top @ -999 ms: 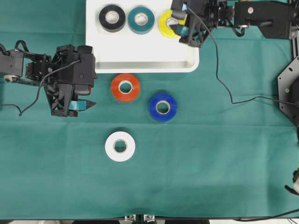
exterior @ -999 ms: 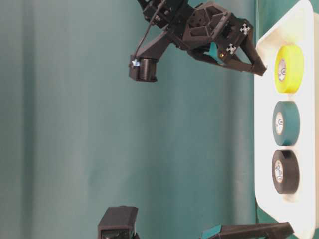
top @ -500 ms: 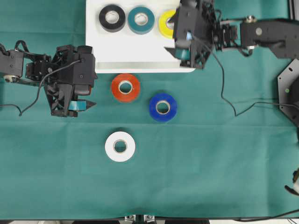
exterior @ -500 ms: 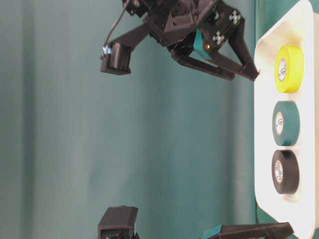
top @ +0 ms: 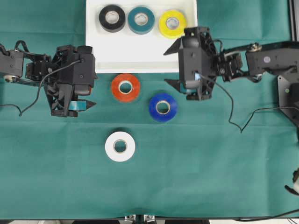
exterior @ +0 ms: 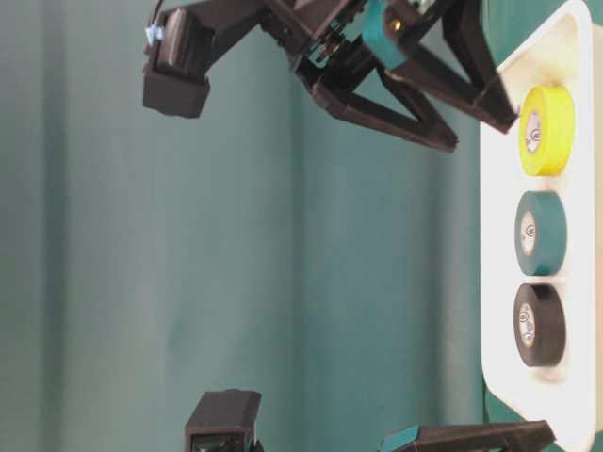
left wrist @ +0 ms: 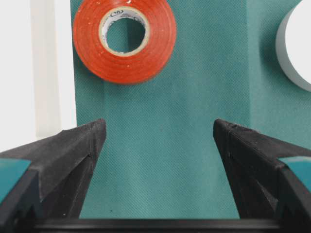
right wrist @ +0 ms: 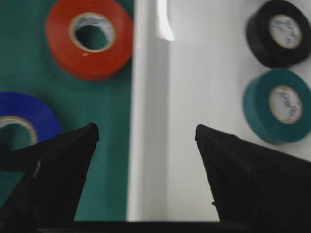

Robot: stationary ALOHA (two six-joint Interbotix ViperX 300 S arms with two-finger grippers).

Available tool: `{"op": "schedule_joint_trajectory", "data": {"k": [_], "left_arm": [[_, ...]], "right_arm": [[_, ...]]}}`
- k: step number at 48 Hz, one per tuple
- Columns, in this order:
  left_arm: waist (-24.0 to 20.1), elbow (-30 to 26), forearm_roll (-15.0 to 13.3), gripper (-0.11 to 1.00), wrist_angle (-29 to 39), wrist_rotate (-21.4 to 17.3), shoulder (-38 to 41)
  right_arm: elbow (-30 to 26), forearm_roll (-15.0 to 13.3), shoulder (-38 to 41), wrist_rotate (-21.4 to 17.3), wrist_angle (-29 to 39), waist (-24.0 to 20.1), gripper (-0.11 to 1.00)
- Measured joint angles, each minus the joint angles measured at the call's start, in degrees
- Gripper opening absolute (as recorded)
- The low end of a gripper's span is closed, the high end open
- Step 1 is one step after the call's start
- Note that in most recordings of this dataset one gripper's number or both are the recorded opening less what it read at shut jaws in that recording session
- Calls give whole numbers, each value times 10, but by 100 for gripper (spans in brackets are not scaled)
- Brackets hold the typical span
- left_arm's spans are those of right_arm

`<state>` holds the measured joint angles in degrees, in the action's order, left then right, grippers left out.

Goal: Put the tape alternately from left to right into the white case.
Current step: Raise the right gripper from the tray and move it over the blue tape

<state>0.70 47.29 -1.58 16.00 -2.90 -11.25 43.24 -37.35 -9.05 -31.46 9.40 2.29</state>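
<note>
White roll (top: pixel 120 146) lies nearest, well below the case (top: pixel 140 51); blue (top: pixel 162 107) and red (top: pixel 125 87) rolls lie just below it. Inside: glossy black (top: pixel 112 17), teal (top: pixel 141 20), yellow (top: pixel 172 24). Left gripper (top: pixel 88 103) and right gripper (top: pixel 170 66): jaws apart, empty.

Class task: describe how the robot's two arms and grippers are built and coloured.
Both arms are matte black with open, faceted frames. The left gripper and right gripper each end in two pointed black fingers with teal pads. A thin black cable loops along each arm.
</note>
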Motion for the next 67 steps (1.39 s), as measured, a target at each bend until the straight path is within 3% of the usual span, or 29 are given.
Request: {"op": "schedule_joint_trajectory", "data": {"k": [13, 39, 50, 67], "left_arm": [[0, 0, 1, 59, 0, 0, 1], [-1, 0, 0, 59, 0, -1, 1], [0, 0, 1, 59, -1, -1, 0], [0, -1, 1, 59, 0, 0, 0]], "right_arm": [[11, 0, 0, -14, 0, -31, 88], [11, 1, 0, -14, 0, -33, 88], [14, 1, 0, -15, 0, -56, 88], [22, 7, 1, -76, 0, -122, 88]]}}
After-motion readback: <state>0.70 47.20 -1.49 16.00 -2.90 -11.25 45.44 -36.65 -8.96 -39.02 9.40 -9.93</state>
